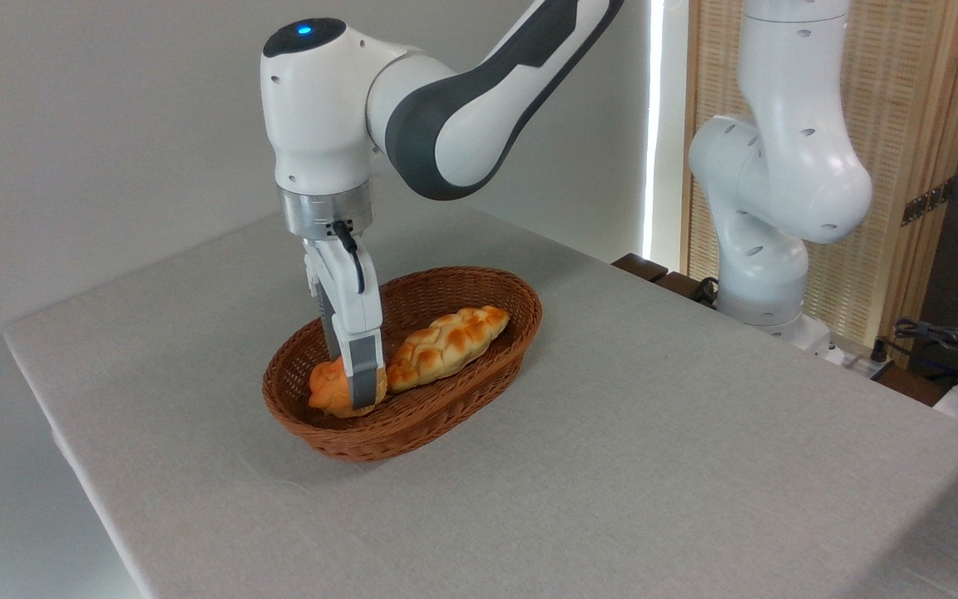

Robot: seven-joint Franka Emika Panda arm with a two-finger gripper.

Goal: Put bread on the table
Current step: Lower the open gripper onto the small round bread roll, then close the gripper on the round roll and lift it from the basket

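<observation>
Gripper (360, 391) descends on bread (331, 388) at the basket's (446, 408) near-left end (we cannot tell whether jaws pinch it).

a franka panda arm (446, 108) of glossy white shells with dark grey bands at its joints fills the upper centre of the frame. a blue light glows on a dark cap at the upper left end of the wrist housing. below it sits a brushed silver collar, with a black cable looping onto the white gripper (360, 391), whose visible finger ends in a grey pad. small dark screw recesses dot the white base column at upper right.
</observation>
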